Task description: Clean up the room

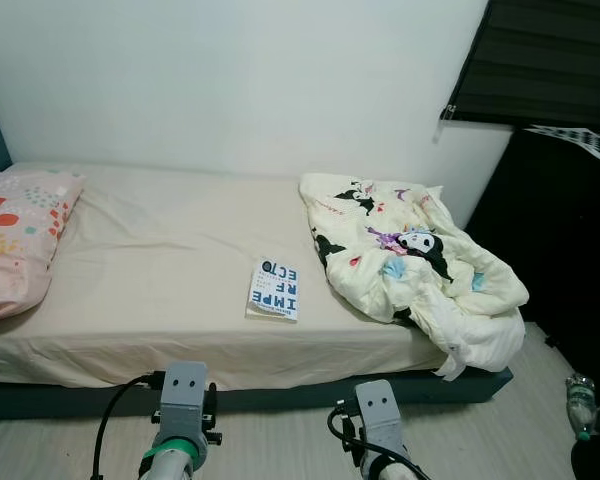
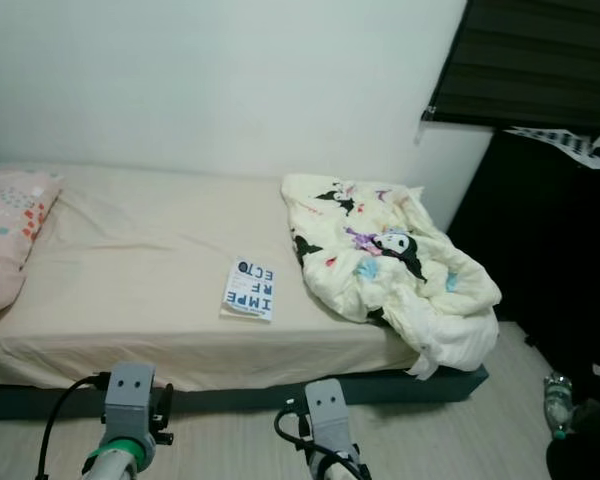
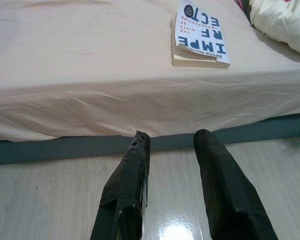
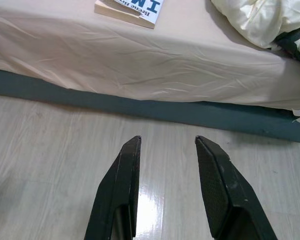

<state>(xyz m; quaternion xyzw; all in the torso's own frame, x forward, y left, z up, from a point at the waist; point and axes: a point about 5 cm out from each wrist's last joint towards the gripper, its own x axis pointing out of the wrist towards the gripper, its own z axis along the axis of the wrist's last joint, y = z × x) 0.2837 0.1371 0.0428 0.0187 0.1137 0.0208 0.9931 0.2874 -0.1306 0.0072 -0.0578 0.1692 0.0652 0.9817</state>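
Observation:
A white book [image 1: 274, 289] with blue letters lies flat on the beige bed sheet [image 1: 160, 260], near the bed's front edge. A crumpled cream blanket [image 1: 410, 255] with cartoon prints is heaped on the bed's right end and hangs over its corner. A pink patterned pillow [image 1: 15, 235] rests at the left end. My left gripper [image 3: 172, 137] is open and empty, low over the floor in front of the bed, with the book [image 3: 197, 35] ahead of it. My right gripper [image 4: 167, 140] is open and empty too, facing the bed's side.
The bed frame [image 1: 280, 395] is dark teal and stands on a pale wood floor [image 4: 50, 150]. A black cabinet [image 1: 570, 260] stands right of the bed under a dark window blind [image 1: 540, 60]. A plastic bottle [image 1: 580, 403] lies on the floor at the far right.

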